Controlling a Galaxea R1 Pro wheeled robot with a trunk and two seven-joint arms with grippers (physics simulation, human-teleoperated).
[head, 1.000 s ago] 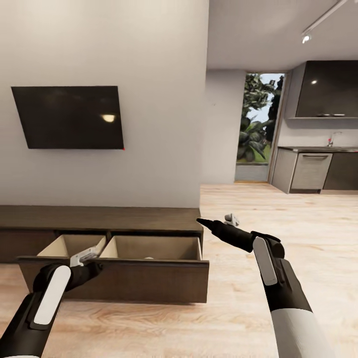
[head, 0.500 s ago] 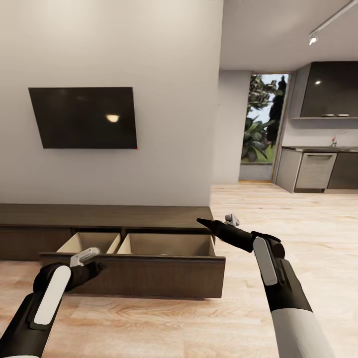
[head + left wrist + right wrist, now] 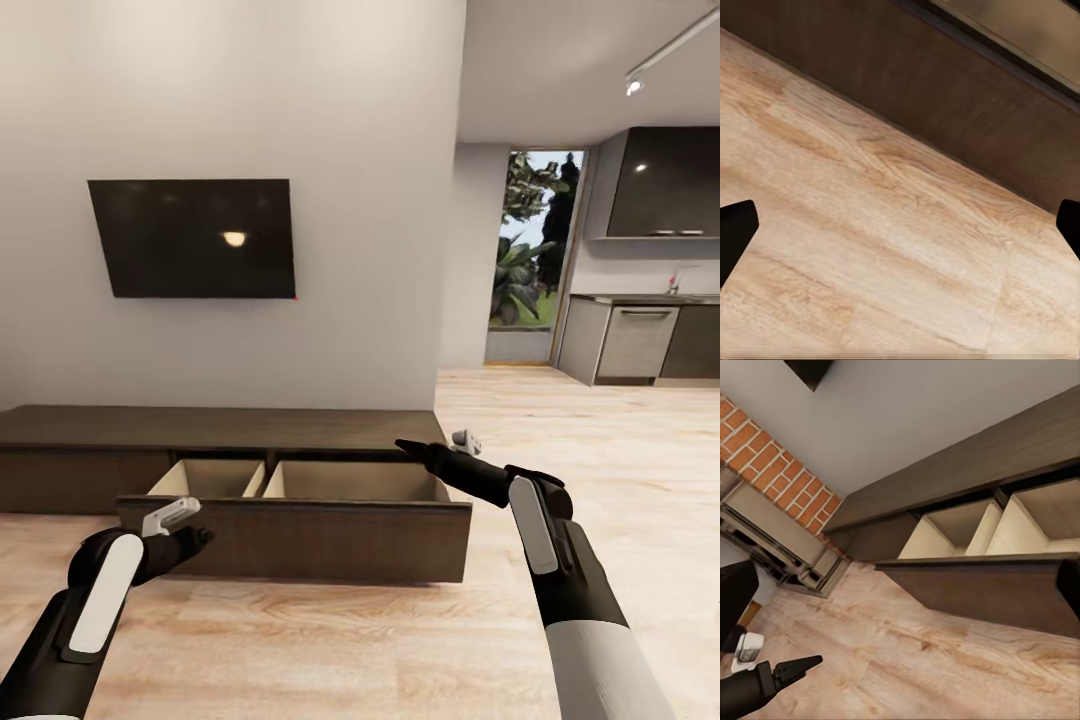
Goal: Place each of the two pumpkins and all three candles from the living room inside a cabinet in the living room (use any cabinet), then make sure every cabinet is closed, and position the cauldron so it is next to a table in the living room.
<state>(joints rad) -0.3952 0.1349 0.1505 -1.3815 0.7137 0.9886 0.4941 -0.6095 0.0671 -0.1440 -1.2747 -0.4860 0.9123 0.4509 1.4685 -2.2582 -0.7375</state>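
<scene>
The long, low dark brown cabinet [image 3: 220,428] stands against the wall. Its wide drawer [image 3: 300,535] is pulled out, and two pale wood compartments [image 3: 952,526] show inside with nothing visible in them. My left gripper [image 3: 190,540] hangs low in front of the drawer's left end, open over the wooden floor [image 3: 892,247]. My right gripper [image 3: 412,448] is held above the drawer's right end, also open and holding nothing. From the right wrist, the left gripper [image 3: 791,669] shows near the floor. The pumpkins, candles, cauldron and table are out of view.
A black TV [image 3: 195,238] hangs on the wall above the cabinet. To the right lie a glass door with plants [image 3: 525,270] and grey kitchen units [image 3: 640,342]. A brick wall [image 3: 772,446] stands past the cabinet's far end. Wooden floor stretches in front.
The whole picture has shifted right and the cabinet looks a little farther off, so the camera has moved. Both arms keep the same pose and the drawer stays open.
</scene>
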